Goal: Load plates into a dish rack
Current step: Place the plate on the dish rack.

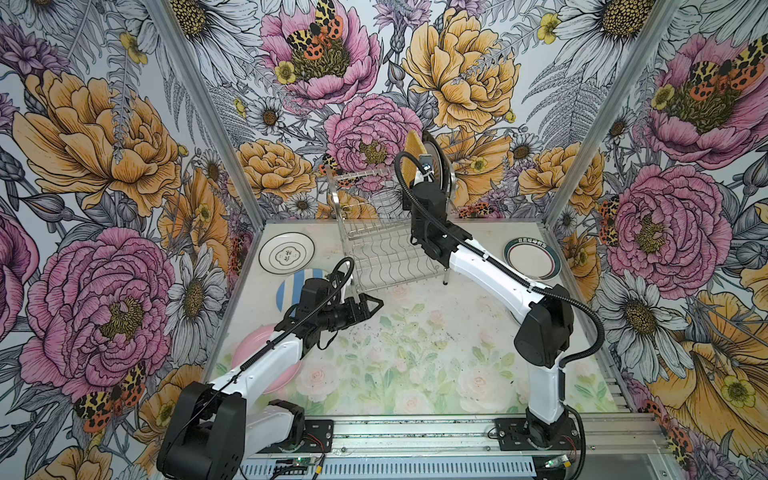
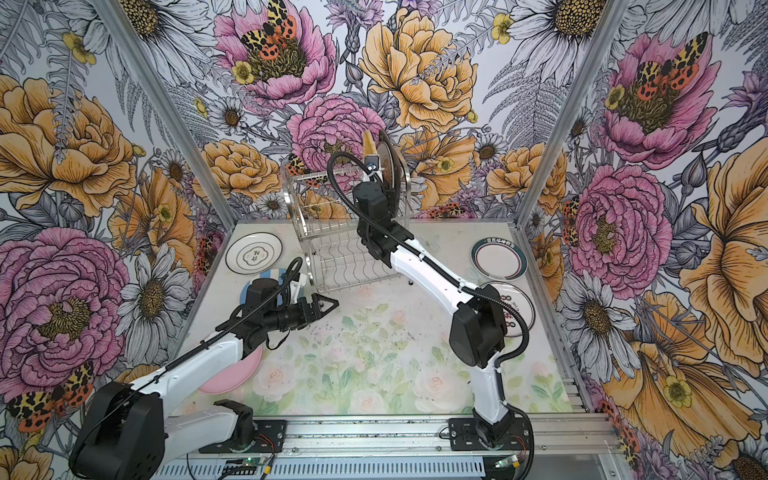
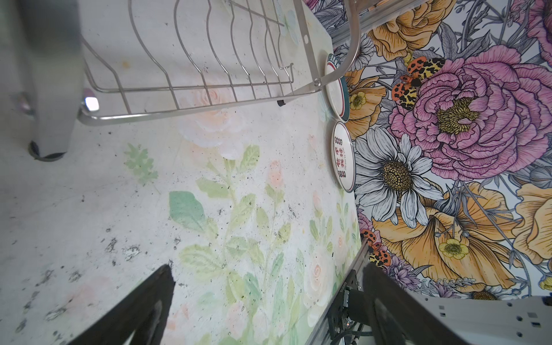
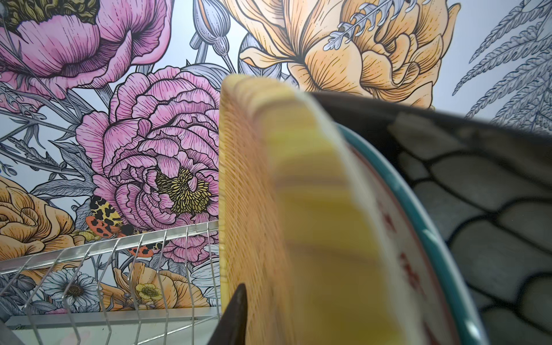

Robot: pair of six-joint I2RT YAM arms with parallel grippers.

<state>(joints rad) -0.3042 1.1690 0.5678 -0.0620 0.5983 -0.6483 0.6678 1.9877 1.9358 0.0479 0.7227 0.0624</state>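
1. Left gripper (image 1: 372,305) hovered wide open, empty, over the table's (image 1: 415,332) left half, clear of the rack (image 1: 386,257).
2. Yellow plate (image 1: 412,151) stood upright, slotted in the rack's top tier; the right gripper's (image 1: 423,168) hold was unclear.

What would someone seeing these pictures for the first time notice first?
Probably the loud floral wallpaper covering all three walls. Next, the right arm reaching up to the rack at the back of the table, where a yellow plate stands on edge beside a teal-rimmed plate. A ringed plate on the left and a green-rimmed plate on the right lie flat on the table.
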